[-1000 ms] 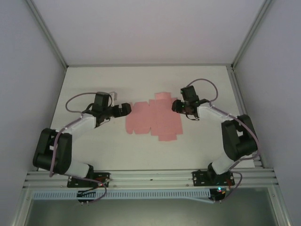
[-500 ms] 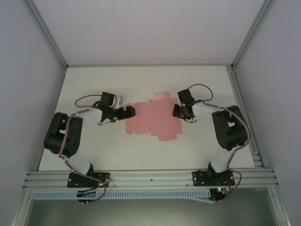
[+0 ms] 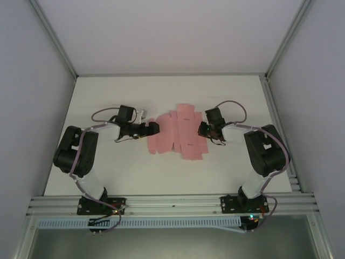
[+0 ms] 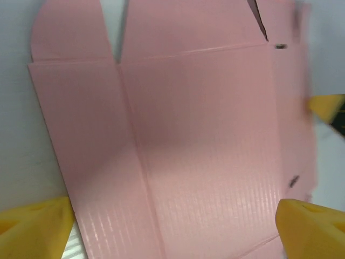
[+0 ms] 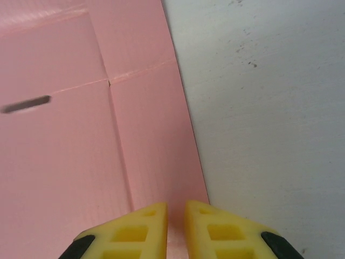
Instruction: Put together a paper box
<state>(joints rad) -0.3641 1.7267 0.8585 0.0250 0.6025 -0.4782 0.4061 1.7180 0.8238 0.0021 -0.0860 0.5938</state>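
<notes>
Pink card, the paper box point(image 3: 177, 135), lay as a flat die-cut sheet near the middle of the white bench point(image 3: 108, 97), slightly askew, between the two arms. Tabs and flaps were spread out; creases and a small slot were visible in the right wrist view point(image 5: 64, 140). The left tool point(image 3: 153, 128) sat at the sheet's left edge, low over the bench. From its own camera the left tool point(image 4: 172, 232) stood wide apart, one yellow fingertip point(image 4: 38, 226) off the sheet's one side and the other at the far side, with the pink panels point(image 4: 199, 151) spanning the space between them and nothing clamped. Whether either tip touched the card could not be told. The right tool point(image 3: 201, 129) was at the sheet's right edge. Its wrist view showed the right tool point(image 5: 175, 216) drawn almost together, with only a thin slit left between the yellow fingertips point(image 5: 145, 226). The tips were down on the outer strip of card, just inside its straight edge, bare bench to the right. Could not tell whether the card was pinched or merely pressed.
</notes>
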